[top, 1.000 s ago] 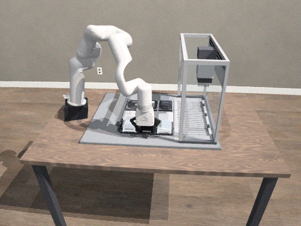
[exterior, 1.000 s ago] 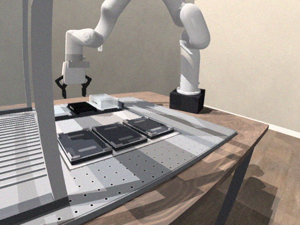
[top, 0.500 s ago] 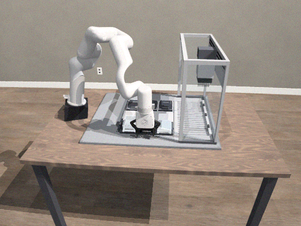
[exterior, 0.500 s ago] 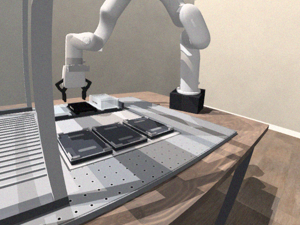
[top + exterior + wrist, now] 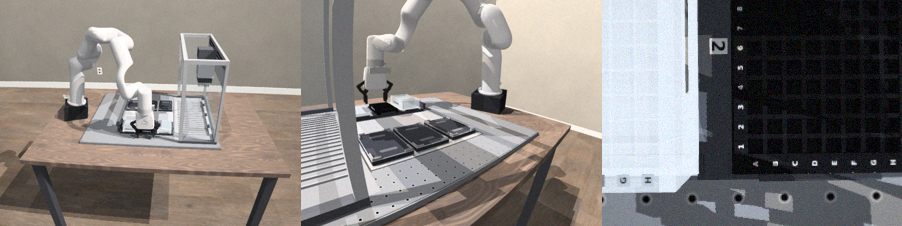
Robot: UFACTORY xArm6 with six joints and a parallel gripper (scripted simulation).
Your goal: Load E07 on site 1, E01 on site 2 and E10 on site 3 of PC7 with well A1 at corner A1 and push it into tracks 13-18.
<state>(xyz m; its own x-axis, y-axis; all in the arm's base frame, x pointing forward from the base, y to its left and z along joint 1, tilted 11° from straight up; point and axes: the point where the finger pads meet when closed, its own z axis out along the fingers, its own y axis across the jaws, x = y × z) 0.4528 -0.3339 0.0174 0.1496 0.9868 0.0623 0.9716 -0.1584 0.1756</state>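
Black 96-well plate E01 [image 5: 383, 107] sits on carrier PC7 [image 5: 121, 130] at the site marked 2, toward the table's [image 5: 155, 160] front edge. White deep-well block E07 [image 5: 405, 102] stands just beside it. Gripper [image 5: 375, 98] hangs over E01, fingers spread wide, holding nothing. Three dark nests [image 5: 420, 136] line the apron's far side.

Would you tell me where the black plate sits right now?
The black plate sits directly under the open gripper, beside the white deep-well block.
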